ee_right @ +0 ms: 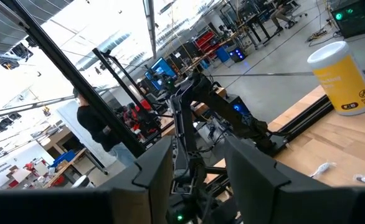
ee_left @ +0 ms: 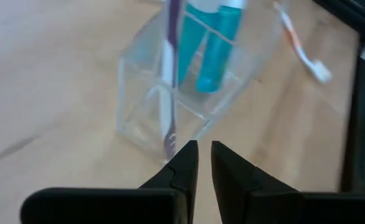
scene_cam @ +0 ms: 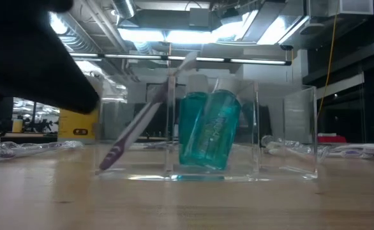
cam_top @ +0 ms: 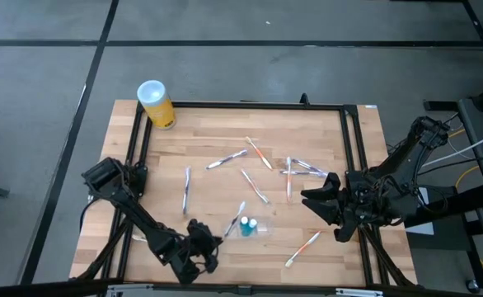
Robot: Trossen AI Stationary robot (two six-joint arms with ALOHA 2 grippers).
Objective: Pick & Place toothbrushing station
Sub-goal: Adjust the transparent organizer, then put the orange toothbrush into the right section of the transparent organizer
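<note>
I saw my left pincer [ee_left: 203, 163] nearly pressed together, empty, just beside the clear holder [ee_left: 189, 93] near the counter's [cam_top: 208, 140] front edge; it held a purple toothbrush [ee_left: 170, 74] and teal tubes [ee_left: 210, 43]. My right pincer [ee_right: 198, 171] stood spread, lifted, with its tips in view.

An industrial robotics lab: exposed ceiling ducts [scene_cam: 142, 48] upper centre, workstation monitors [ee_right: 161, 68] and equipment racks [ee_right: 204, 43] across the upper frame.
</note>
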